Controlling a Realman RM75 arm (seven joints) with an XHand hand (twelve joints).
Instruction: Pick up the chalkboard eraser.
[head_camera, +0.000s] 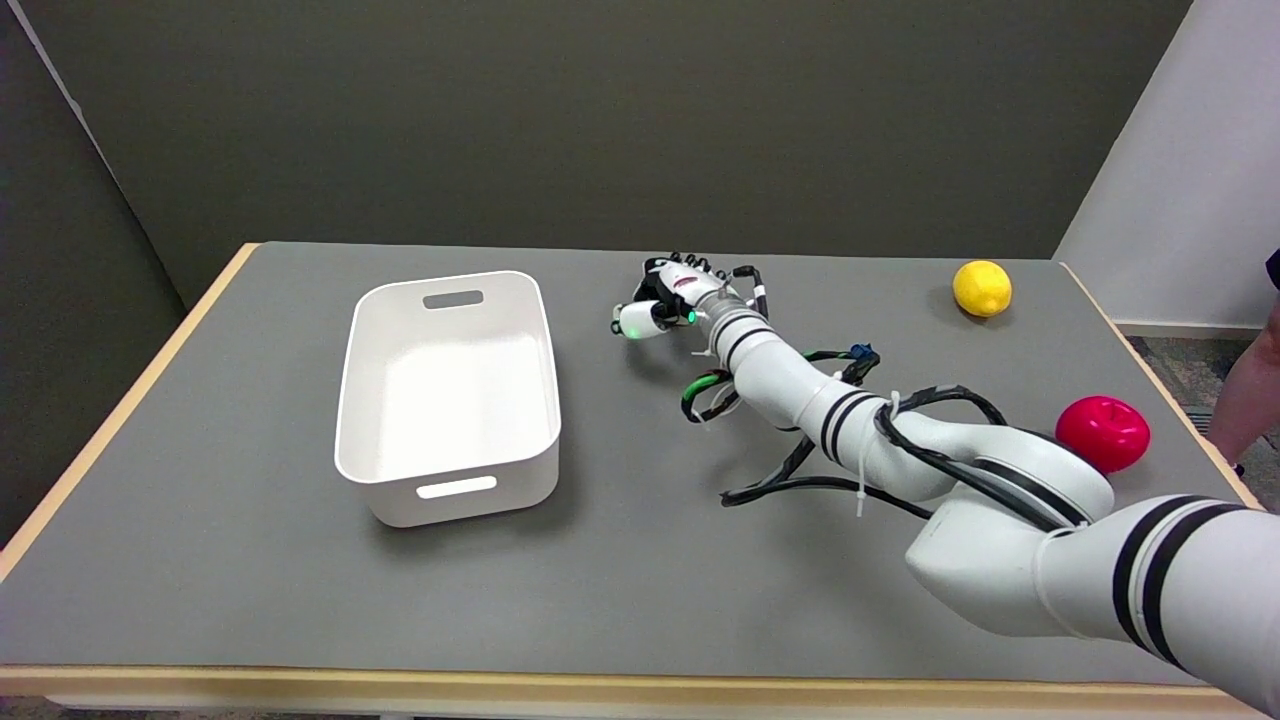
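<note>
**Hand low at the table's far middle**

The right hand (668, 296) reaches down to the table (250, 560), right of the bin (447, 480). The inside of its fingers is hidden; the eraser cannot be made out, and the grasp cannot be told. A lemon (982, 288) and a red apple (1102, 432) lie well apart at right.

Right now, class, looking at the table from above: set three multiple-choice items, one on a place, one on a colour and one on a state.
1. Where does the yellow oval lemon lie?
A. in the tub
B. at the far right of the grey table
C. at the table's near left corner

2. What colour is the glossy apple-shaped toy near the right edge?
A. green
B. blue
C. red

3. How is the white plastic tub with handle slots?
A. upright and empty
B. overturned
C. full of fruit

Answers:
1 B, it sits near the far right corner.
2 C, it is bright red.
3 A, its bare white floor shows.
</note>
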